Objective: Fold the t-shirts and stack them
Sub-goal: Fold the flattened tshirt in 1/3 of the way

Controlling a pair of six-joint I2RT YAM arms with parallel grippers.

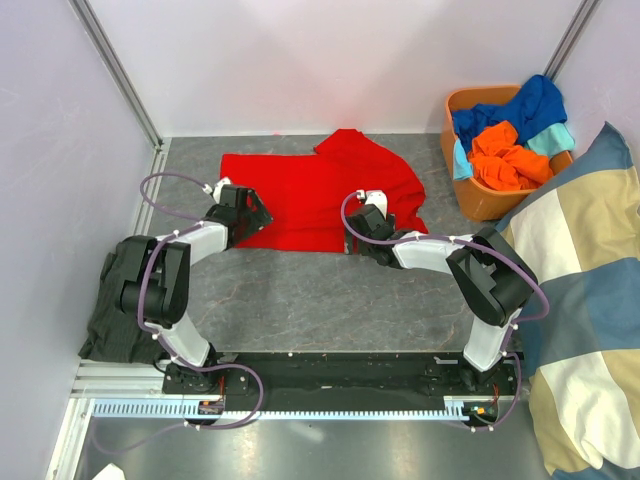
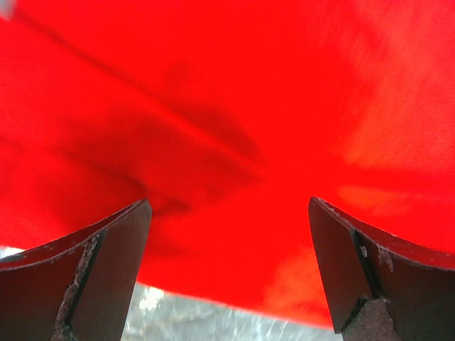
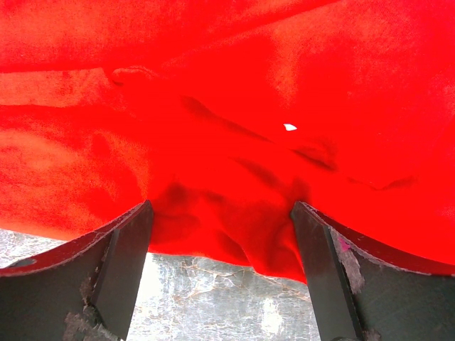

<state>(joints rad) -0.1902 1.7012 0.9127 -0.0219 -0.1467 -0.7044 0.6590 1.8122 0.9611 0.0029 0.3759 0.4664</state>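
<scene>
You had the red t-shirt (image 1: 300,195) spread flat near the far edge of the table (image 1: 300,295). Your left gripper (image 1: 243,207) was released, jaws wide, over the shirt's near left hem. Your right gripper (image 1: 366,222), likewise unclenched, straddled its near right hem and grasped nothing.

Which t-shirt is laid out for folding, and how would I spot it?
Toward the far side of the grey table lies the red t-shirt, spread out. It is outside the orange basket, where other shirts sit bunched.
</scene>
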